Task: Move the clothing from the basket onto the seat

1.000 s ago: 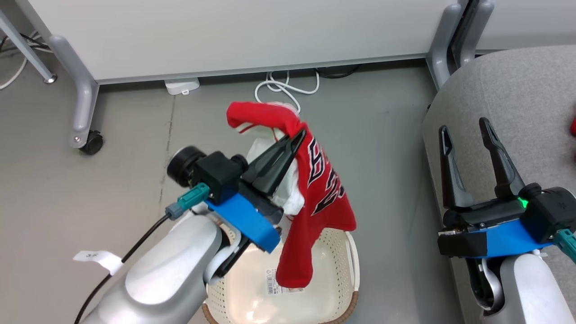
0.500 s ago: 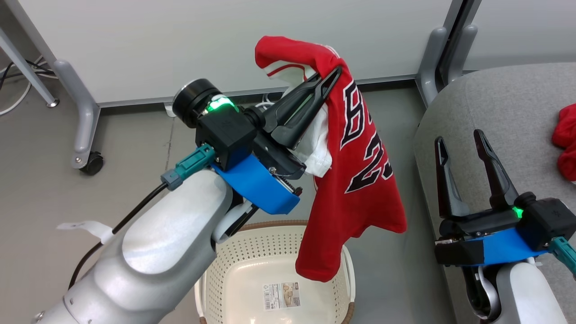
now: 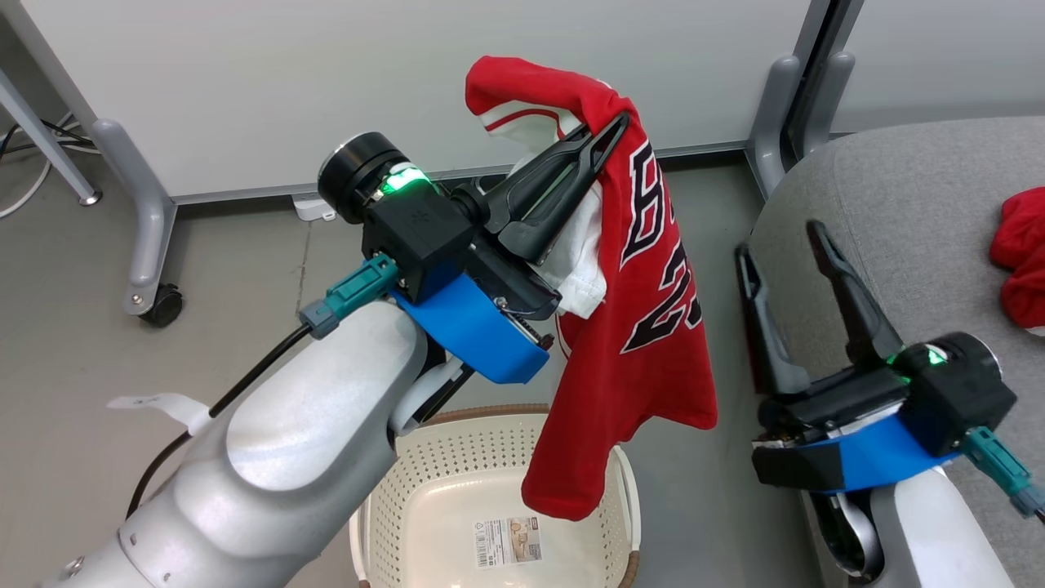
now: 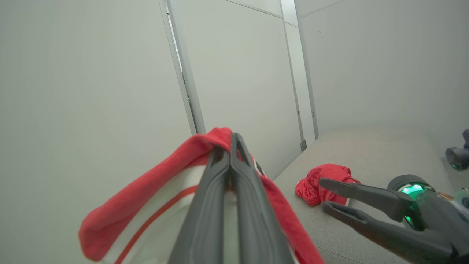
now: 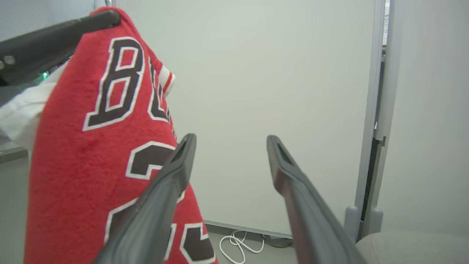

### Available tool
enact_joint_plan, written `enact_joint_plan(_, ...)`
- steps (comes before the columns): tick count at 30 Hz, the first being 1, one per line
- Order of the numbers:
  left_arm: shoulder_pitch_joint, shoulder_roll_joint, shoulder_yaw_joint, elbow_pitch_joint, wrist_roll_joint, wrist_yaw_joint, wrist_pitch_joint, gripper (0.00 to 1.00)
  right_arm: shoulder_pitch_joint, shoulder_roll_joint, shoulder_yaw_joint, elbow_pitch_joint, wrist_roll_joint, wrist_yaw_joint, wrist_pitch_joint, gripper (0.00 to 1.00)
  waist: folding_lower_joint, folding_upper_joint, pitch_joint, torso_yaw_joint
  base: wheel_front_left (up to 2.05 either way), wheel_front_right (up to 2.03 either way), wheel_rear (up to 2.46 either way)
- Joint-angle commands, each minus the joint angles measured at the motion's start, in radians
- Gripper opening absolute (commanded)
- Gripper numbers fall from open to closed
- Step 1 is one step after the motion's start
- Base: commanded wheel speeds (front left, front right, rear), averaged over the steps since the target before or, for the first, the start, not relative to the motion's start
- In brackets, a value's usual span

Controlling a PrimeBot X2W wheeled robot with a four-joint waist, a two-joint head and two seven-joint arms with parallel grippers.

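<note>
jersey [image 3: 653, 359] hangs clamped in left end effector [image 3: 618, 126]; right end effector [image 3: 777, 237] spread wide.

The hanging jersey [image 3: 645, 327] blocks the gap between the left tool [image 3: 618, 126] and the right tool [image 3: 777, 237]. Most of the seat [image 3: 898, 196] is bare, with a crumpled red garment [image 3: 1020, 253] at its right side. A grey partition leg [image 3: 771, 106] stands just beside the seat's corner.

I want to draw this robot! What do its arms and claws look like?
Both arms are shiny silver-grey shells. The left gripper and right gripper each have two long, pointed black fingers, a blue bracket and a black box glowing green. Each wrist has a teal plug; the left one's black cable wears a white tag.
</note>
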Motion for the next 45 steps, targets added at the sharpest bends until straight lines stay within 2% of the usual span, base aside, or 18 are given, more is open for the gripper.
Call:
enact_joint_plan(1,-0.007,-0.001,0.003,0.002,0.002,-0.001,-0.005,0.0,-0.014,-0.013,0.009,-0.003,0.005,0.0,0.0,1.0,-0.0001,-0.0001,0.0,0.0,0.0,0.0,0.0)
enact_joint_plan(10,0.001,-0.012,-0.002,-0.002,0.011,-0.001,-0.005,0.0,-0.127,-0.155,0.222,0.039,0.077,0.0,0.0,1.0,-0.0001,-0.0001,0.005,0.013,0.0,0.0,0.0)
enact_joint_plan(21,0.0,-0.033,-0.063,-0.028,0.018,-0.001,-0.005,0.0,-0.297,-0.312,0.486,0.153,0.27,0.0,0.0,1.0,-0.0001,-0.0001,0.009,0.036,0.0,0.0,0.0)
enact_joint_plan(26,-0.006,-0.042,-0.079,-0.042,0.018,-0.001,-0.005,0.0,-0.344,-0.334,0.547,0.193,0.336,0.0,0.0,1.0,-0.0001,-0.0001,0.01,0.045,0.0,0.0,0.0)
enact_joint_plan(32,-0.011,-0.041,-0.084,-0.052,0.02,-0.001,-0.005,0.0,-0.345,-0.317,0.572,0.218,0.356,0.0,0.0,1.0,-0.0001,-0.0001,0.014,0.055,0.0,0.0,0.0)
enact_joint_plan(33,-0.01,-0.039,-0.084,-0.051,0.019,-0.001,-0.005,0.0,-0.338,-0.314,0.576,0.224,0.36,0.0,0.0,0.69,-0.0001,-0.0001,0.014,0.056,0.0,0.0,0.0)
enact_joint_plan(34,-0.008,-0.038,-0.083,-0.05,0.019,-0.001,-0.005,0.0,-0.334,-0.31,0.577,0.226,0.36,0.0,0.0,0.0,-0.0001,-0.0001,0.013,0.056,0.0,0.0,0.0)
enact_joint_plan(45,0.009,-0.036,-0.081,-0.036,0.021,-0.001,-0.005,0.0,-0.298,-0.291,0.568,0.234,0.367,0.0,0.0,0.0,-0.0001,-0.0001,0.004,0.045,0.0,0.0,0.0)
